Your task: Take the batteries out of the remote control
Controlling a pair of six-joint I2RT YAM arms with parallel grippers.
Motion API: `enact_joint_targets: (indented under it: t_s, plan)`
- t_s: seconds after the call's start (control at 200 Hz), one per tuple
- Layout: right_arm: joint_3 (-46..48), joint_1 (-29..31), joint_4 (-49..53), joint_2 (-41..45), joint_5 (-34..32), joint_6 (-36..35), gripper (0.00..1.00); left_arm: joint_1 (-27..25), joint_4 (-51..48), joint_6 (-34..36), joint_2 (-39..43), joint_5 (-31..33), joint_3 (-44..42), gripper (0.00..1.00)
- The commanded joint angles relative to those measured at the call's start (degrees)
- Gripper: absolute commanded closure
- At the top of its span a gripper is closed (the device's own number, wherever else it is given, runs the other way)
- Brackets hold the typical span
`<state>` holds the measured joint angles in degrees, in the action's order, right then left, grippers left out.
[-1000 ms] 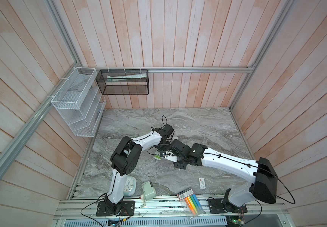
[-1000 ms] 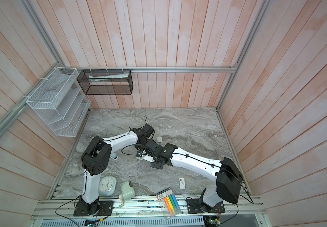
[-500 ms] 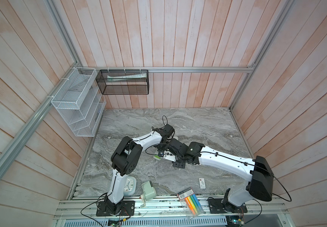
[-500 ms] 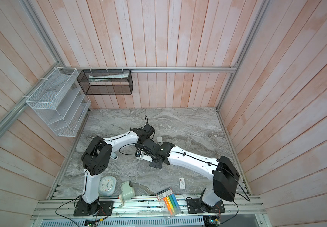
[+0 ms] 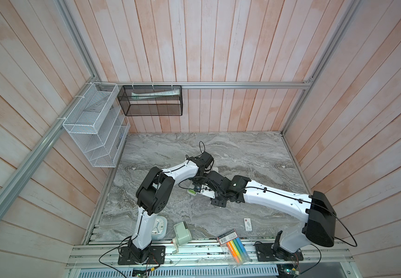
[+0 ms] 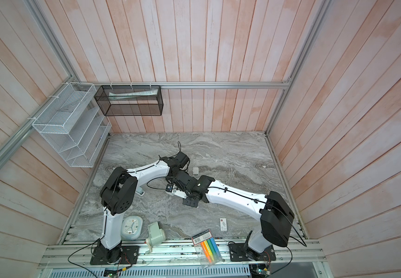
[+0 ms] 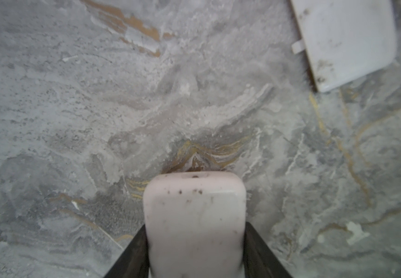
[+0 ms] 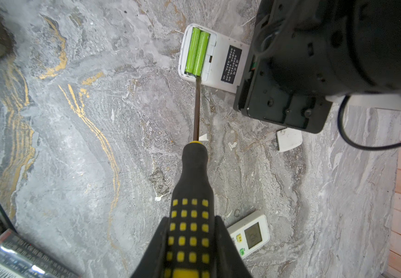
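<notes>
Two green batteries (image 8: pixel 196 51) sit in the remote (image 8: pixel 218 57), cover (image 7: pixel 344 41) off beside it; left end effector (image 7: pixel 194 227) grips the remote, right end effector (image 8: pixel 191 223) clamps a screwdriver (image 8: pixel 196 168) against them.

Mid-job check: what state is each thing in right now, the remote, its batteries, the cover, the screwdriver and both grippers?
remote control: back up, compartment open
batteries: two lime green, both seated in the compartment
battery cover: off, lying loose
screwdriver: tip at the batteries' end
left gripper: closed on the remote control
right gripper: closed on the screwdriver handle
second remote: face up, lying free
</notes>
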<state>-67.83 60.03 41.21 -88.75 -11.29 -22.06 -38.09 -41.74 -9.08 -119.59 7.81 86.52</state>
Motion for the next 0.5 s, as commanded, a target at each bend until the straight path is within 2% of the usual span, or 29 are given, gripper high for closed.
enact_joint_targets:
  t_s: [0.0,0.495]
  plan:
    - [3.8,0.6,-8.7,-1.3,4.0,2.8,1.0,-0.6,-1.4,-1.5,-3.7,-3.3,-1.4,0.45]
    - [17.2,1.5,-23.3,4.8,3.0,17.0,1.0,1.1,0.0,-0.5,-4.4,-5.5,-2.0,0.46]
